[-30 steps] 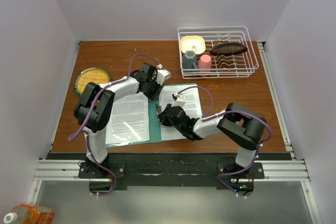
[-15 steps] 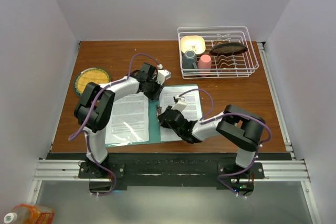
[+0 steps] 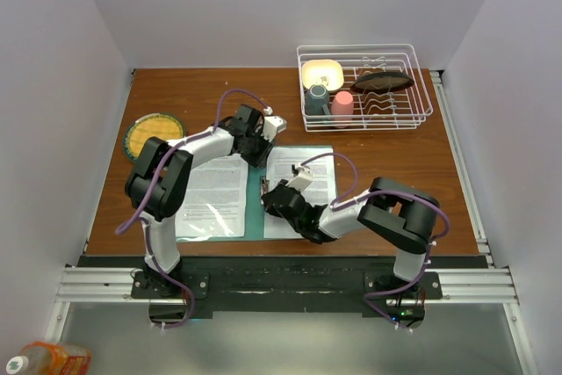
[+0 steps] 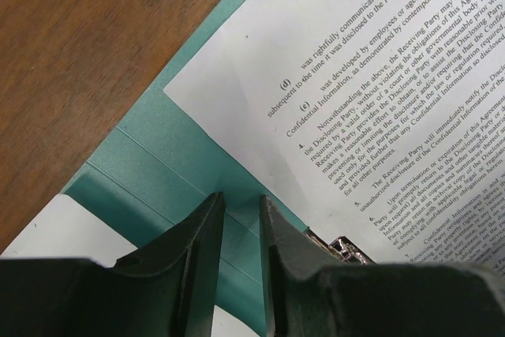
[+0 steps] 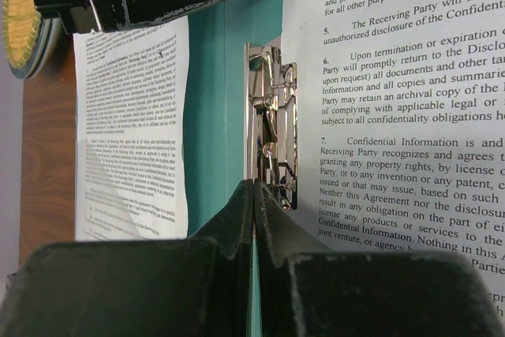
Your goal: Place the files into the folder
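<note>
The teal folder (image 3: 255, 224) lies open on the table with a printed white sheet on each leaf: one of the files on the left (image 3: 215, 199) and one on the right (image 3: 283, 162). A metal clip (image 5: 272, 116) runs along the crease beside the right sheet (image 5: 394, 116). My left gripper (image 3: 261, 142) sits at the folder's far end. Its jaws stand narrowly open over bare teal card (image 4: 158, 163) with nothing between them (image 4: 242, 199). My right gripper (image 5: 253, 187) is shut, its tips at the clip's near end, low over the crease (image 3: 270, 198).
A white wire dish rack (image 3: 356, 85) with a yellow bowl, two cups and a dark utensil stands at the back right. A yellow-green plate (image 3: 154, 133) lies at the left, close to the left arm's elbow. The table's near edge runs just below the folder.
My right gripper has slid a little left and nearer along the crease, and the right sheet now lies squarer on its leaf. The left arm has not moved.
</note>
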You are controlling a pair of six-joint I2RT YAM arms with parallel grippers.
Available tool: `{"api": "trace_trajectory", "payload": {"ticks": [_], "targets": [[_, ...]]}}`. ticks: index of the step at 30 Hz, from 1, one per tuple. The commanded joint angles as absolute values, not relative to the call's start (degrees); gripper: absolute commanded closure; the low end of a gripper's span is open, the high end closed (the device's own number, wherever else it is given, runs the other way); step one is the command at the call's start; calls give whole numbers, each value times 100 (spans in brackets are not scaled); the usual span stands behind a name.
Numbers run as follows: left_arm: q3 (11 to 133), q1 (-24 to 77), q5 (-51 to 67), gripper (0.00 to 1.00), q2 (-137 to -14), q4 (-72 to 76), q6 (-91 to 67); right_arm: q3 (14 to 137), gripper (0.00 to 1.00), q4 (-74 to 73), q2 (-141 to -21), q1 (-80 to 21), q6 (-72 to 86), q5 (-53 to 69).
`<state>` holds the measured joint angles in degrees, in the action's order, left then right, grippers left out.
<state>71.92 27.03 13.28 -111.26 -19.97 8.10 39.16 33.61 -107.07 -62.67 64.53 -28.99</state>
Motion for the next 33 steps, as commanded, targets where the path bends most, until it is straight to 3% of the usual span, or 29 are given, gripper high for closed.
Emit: {"api": "trace_trajectory", "payload": {"ticks": [1,25,33], "targets": [[7216,2689,1266,70,-11426,-2215,835,3357,100,-685,-11435,-6636,6126,-2417],[7181,2698,1371,71,-11479,-2215,852,4175,97,-2057,-11733,-7444,6504,-3094],[7154,2716,1660,70,-10540,-2601,984,4140,98,-1986,-11777,-7444,6530,-2997]]}}
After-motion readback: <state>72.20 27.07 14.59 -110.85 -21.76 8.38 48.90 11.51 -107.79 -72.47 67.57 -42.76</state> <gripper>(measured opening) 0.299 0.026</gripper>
